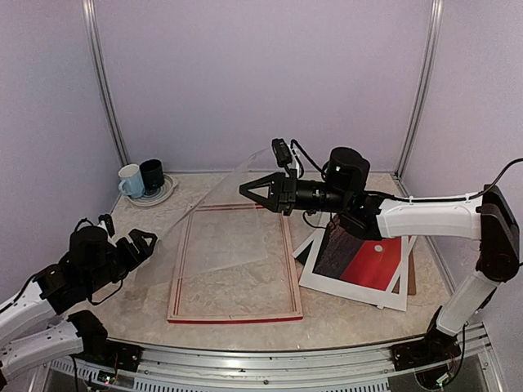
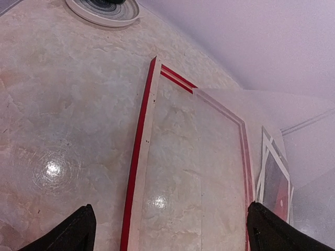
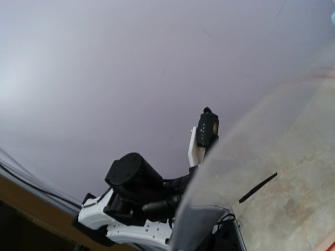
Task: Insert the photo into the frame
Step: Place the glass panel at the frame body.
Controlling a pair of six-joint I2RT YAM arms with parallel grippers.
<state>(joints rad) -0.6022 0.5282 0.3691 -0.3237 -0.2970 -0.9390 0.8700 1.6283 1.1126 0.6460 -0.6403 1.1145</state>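
Right pincer (image 1: 263,193) clenched on a tilted clear pane (image 1: 216,208) above the frame (image 1: 235,314); left pincer (image 1: 142,247) released, at the frame's 9 o'clock. Photo (image 1: 372,265) lies at the frame's 3 o'clock, just beside it.

We have three vantage points. The top external camera sits high behind the arm bases and faces the back wall. It is far enough back to take in the whole tabletop (image 1: 359,327), with the frame (image 1: 235,316) at centre and the photo (image 1: 372,263) at right. The left wrist camera hangs low and close, looking along the frame toward the plate (image 2: 104,14) at its upper left, with the left pincer (image 2: 175,235) filling its bottom corners. Frame, photo and plate appear in both these views. The right wrist camera tilts up at the wall, with a clear sheet (image 3: 272,172) close across its right side; the top view shows that sheet too.
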